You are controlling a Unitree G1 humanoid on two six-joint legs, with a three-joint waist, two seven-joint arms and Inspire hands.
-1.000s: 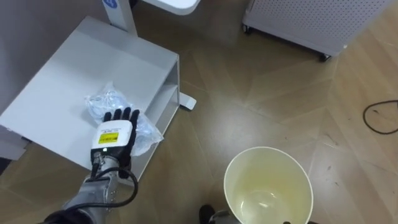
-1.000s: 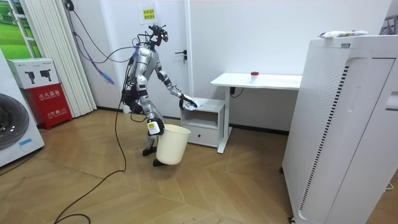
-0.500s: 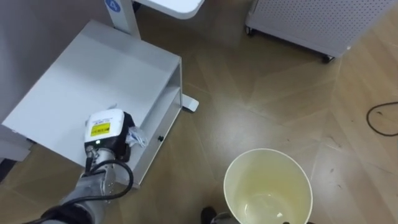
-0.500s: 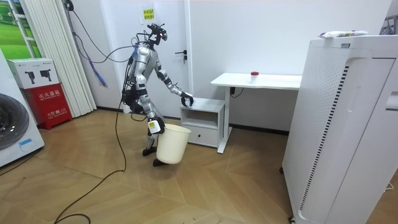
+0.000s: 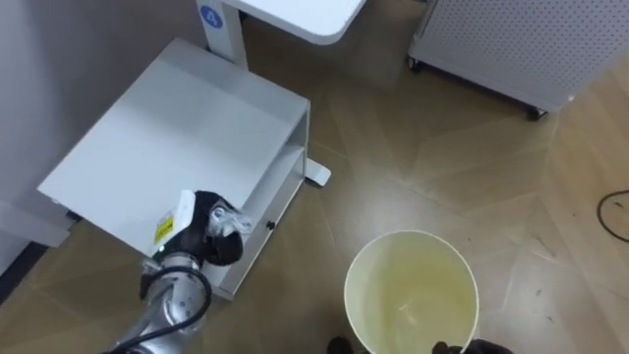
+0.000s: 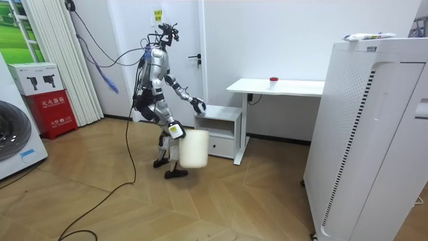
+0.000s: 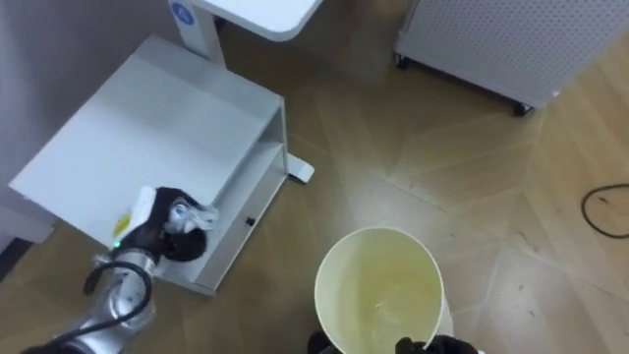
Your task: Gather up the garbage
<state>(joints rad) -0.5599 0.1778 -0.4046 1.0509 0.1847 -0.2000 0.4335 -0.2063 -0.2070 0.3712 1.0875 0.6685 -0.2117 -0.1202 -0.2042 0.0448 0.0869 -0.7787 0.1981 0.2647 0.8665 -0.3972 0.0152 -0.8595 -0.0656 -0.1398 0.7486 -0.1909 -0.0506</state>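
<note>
Nearest, at six o'clock: a cream bin [image 5: 413, 264], mouth up. Gripped at its rim by the curled right hand [image 6: 175, 130]; in the room view, hangs tilted and clear of the wooden floor [image 5: 442, 167].

At eight o'clock: left hand [image 5: 201, 246], wrapped tight round the crumpled clear plastic [image 5: 226, 222], right at the front edge of the low white cabinet [image 5: 187, 128]. A wisp of the plastic pokes out past the fingers. Cannot tell whether the plastic touches the cabinet top or hangs just off it.

Farther, at ten o'clock: the flat cabinet top, with an open shelf below its right side.

At twelve o'clock: a corner of the white desk [image 5: 305, 14] and its leg.

At one o'clock, farthest: a white perforated unit [image 5: 521, 44] on castors.

Seen from the room: stands on the floor just before the cabinet, leaning toward it.
</note>
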